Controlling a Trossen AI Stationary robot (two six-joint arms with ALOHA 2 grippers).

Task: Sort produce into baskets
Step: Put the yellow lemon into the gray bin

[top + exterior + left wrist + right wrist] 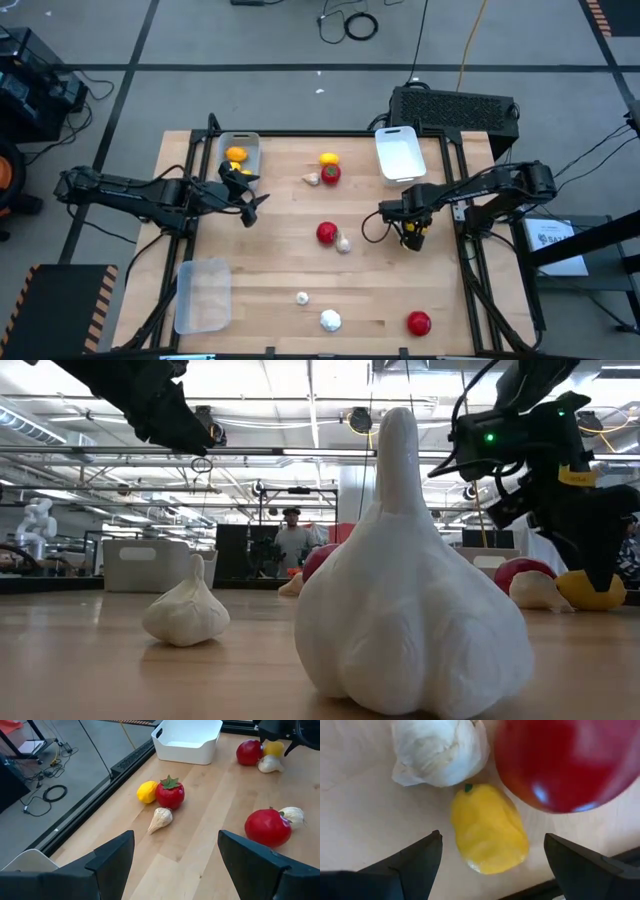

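Observation:
My right gripper points down, open, over a yellow piece that lies on the table; one finger stands on either side of it, both apart from it. A garlic bulb and a red piece lie against that yellow piece. My left gripper hangs open with nothing between its fingers, above the table beside the grey basket, which holds orange and yellow pieces. The white basket stands at the far right and the clear basket at the near left.
Loose on the wood: a yellow piece, red piece and garlic far centre, a red piece with garlic mid-table, two garlic bulbs and a red piece near the front. A black frame edges the table.

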